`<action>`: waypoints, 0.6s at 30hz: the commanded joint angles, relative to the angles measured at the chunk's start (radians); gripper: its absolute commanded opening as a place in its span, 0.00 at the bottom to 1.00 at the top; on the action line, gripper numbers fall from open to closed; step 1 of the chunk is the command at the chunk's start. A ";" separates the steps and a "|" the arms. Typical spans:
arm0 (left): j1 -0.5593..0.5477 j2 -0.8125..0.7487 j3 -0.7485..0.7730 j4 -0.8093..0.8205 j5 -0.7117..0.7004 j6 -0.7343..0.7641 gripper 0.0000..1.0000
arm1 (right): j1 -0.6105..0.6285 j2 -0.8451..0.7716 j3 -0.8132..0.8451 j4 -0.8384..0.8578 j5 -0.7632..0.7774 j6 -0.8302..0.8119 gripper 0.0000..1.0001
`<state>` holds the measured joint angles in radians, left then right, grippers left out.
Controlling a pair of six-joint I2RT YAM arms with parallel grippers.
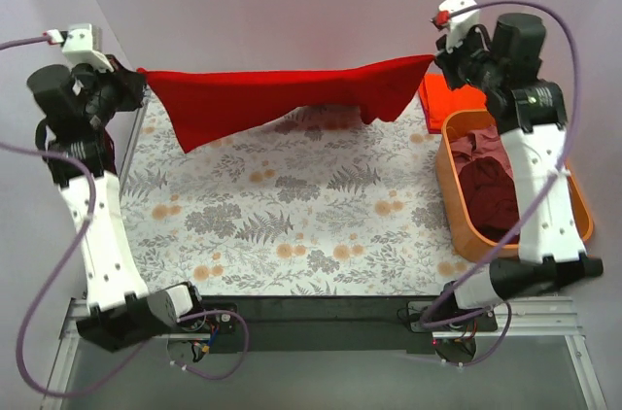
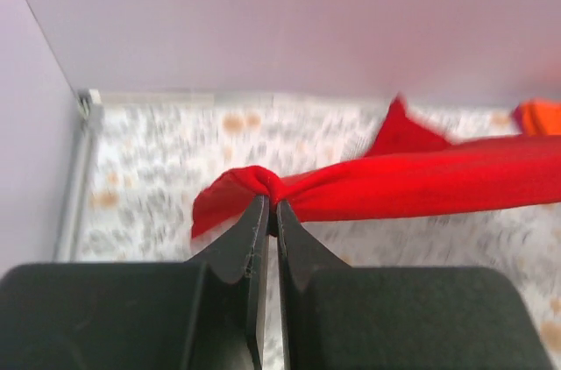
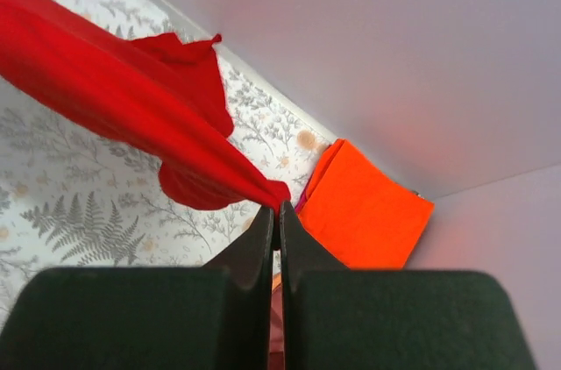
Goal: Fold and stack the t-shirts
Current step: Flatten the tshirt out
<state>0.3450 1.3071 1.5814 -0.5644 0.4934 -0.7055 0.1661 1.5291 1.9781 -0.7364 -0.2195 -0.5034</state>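
Note:
A bright red t-shirt [image 1: 282, 94] hangs stretched in the air across the far side of the table, held at both ends. My left gripper [image 1: 139, 75] is shut on its left end [image 2: 263, 184]. My right gripper [image 1: 434, 58] is shut on its right end [image 3: 267, 190]. An orange-red t-shirt [image 1: 449, 97] lies folded flat at the far right corner; it also shows in the right wrist view [image 3: 368, 208]. Maroon and dusty pink shirts [image 1: 491, 182] lie crumpled in the orange tub [image 1: 457, 206].
The table wears a floral cloth [image 1: 292, 216]. Lilac walls stand close at the back [image 1: 292, 2] and on both sides. The orange tub sits along the right edge, under my right arm.

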 commanded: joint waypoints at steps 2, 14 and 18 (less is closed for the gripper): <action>0.008 -0.284 -0.075 0.179 -0.076 -0.104 0.00 | -0.007 -0.298 -0.204 0.190 -0.001 0.091 0.01; 0.008 -0.153 0.038 0.278 -0.147 -0.068 0.00 | -0.008 -0.232 -0.168 0.391 0.063 0.105 0.01; 0.006 0.080 0.165 0.262 -0.038 -0.126 0.00 | -0.008 -0.060 -0.084 0.442 0.049 0.095 0.01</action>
<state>0.3450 1.1900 1.6836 -0.2558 0.4095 -0.7906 0.1638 1.3418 1.8606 -0.3614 -0.1940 -0.4103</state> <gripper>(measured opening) 0.029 0.023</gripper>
